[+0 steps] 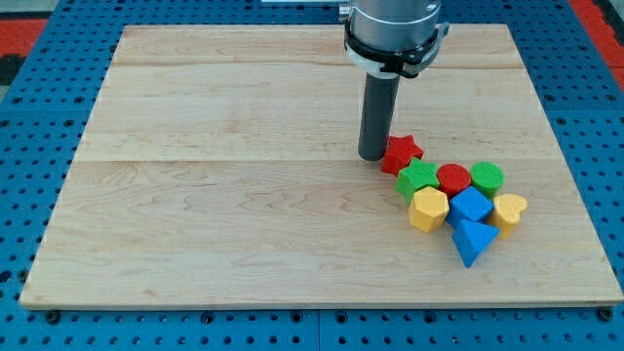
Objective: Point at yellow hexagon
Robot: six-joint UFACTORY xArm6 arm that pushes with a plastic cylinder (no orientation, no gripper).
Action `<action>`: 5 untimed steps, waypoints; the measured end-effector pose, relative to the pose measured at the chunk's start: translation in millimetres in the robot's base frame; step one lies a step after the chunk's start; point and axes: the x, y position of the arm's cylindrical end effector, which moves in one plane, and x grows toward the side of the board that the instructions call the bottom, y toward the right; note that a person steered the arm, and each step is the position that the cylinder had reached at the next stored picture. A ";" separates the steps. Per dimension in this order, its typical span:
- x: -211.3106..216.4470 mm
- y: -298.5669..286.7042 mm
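Observation:
The yellow hexagon [428,209] lies on the wooden board [224,195] at the lower right, at the left end of a tight cluster of blocks. My tip [371,156] rests on the board just left of the red star [401,153], touching or nearly touching it. The tip is up and to the left of the yellow hexagon, with the green star [418,178] between them.
The cluster also holds a red cylinder [453,179], a green cylinder [487,177], a blue cube [471,207], a yellow heart [509,210] and a blue triangle [474,240]. A blue pegboard [29,146] surrounds the board.

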 end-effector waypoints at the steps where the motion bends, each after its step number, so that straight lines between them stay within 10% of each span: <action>1: 0.0 -3.1; 5: -29.5 -55.3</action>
